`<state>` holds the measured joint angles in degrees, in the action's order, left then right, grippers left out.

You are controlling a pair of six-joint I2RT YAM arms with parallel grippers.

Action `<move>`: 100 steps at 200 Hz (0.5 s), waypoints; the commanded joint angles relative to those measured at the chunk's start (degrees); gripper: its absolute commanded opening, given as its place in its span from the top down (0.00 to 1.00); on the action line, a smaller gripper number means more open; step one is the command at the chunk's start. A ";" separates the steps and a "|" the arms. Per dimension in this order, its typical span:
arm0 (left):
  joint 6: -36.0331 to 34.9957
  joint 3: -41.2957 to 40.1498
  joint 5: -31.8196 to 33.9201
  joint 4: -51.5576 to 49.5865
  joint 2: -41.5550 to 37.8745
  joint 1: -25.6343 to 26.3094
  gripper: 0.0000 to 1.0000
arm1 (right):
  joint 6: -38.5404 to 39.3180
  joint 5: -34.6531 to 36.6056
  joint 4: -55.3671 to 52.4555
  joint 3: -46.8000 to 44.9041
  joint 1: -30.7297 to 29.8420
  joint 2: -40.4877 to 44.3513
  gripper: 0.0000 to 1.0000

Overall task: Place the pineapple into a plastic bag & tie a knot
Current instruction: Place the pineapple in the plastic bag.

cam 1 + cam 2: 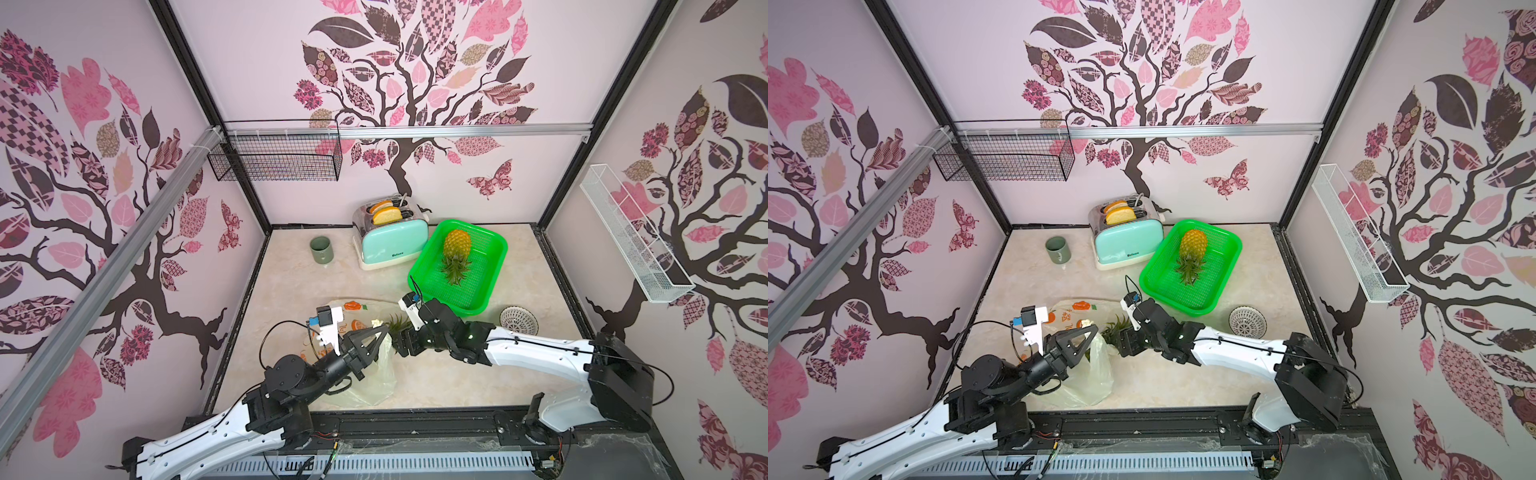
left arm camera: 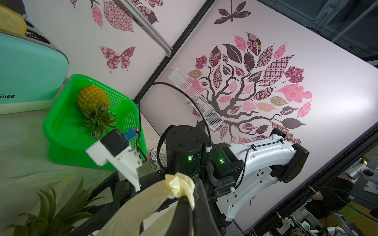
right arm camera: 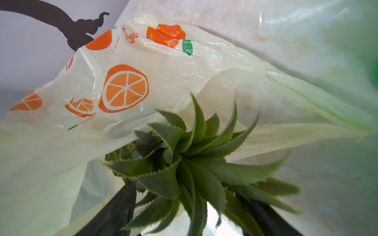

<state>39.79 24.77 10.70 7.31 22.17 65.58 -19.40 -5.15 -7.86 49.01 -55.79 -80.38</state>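
Saw the plastic bag (image 1: 372,386) (image 1: 1096,374) lying on the desk (image 1: 457,374), close to the front edge and a bit to the left. Had orange fruit pictures on its thin yellow skin.

Found a pineapple (image 1: 397,322) (image 1: 1115,327) partly in the bag. Saw its fat part tucked under the plastic and its spiky green top (image 3: 184,159) poking out of the open end, toward the right side of the desk.

Saw the left claw (image 1: 383,330) (image 1: 1093,330) over the bag, pinched tight on the bag's handle (image 2: 180,186). Found that handle scrunched into a pale lump right at the claw tips, with plastic stretched down from it to the rest of the bag.

Saw the right claw (image 1: 401,345) (image 1: 1124,345) just beside the bag's open end, right at the green top. In the right wrist view, saw its two dark fingers (image 3: 122,210) spread wide with the leaves between them. Looked open, not squeezing. Could not tell if the leaves touched the fingers.

Saw a second pineapple (image 1: 457,249) lying in the green basket (image 1: 496,266) near the back right corner, apart from both claws. Saw a mint toaster (image 1: 395,247) with bread by the back edge, just beside the basket, and a green cup (image 1: 321,250) to its left.
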 commanded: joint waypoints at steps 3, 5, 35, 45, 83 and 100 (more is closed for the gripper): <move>1.32 -0.40 0.64 -4.09 -2.25 -0.20 1.00 | 6.62 1.55 -10.75 3.56 1.79 5.28 0.15; 1.40 -0.49 0.60 -4.31 -2.41 -0.19 1.00 | 6.93 1.48 -11.30 3.72 1.95 5.66 0.14; 2.02 -0.54 -0.20 -7.58 -4.29 -0.19 1.00 | 11.27 2.03 -17.34 3.93 6.08 11.42 0.11; 1.91 0.02 -0.67 -9.71 -4.95 -0.19 1.00 | 11.58 2.55 -18.13 3.09 8.84 12.47 0.12; 2.36 1.32 -1.99 -18.24 -8.89 -0.19 1.00 | 19.06 1.18 -16.47 1.39 13.37 9.46 0.14; 2.64 2.14 -1.39 -22.24 -11.23 -0.20 1.00 | 21.93 0.39 -18.87 3.21 13.30 5.09 0.17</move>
<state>42.02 24.77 9.76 -7.75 13.89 65.58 -4.21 -3.81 -22.87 50.76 -41.98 -70.41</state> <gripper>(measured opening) 0.045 0.845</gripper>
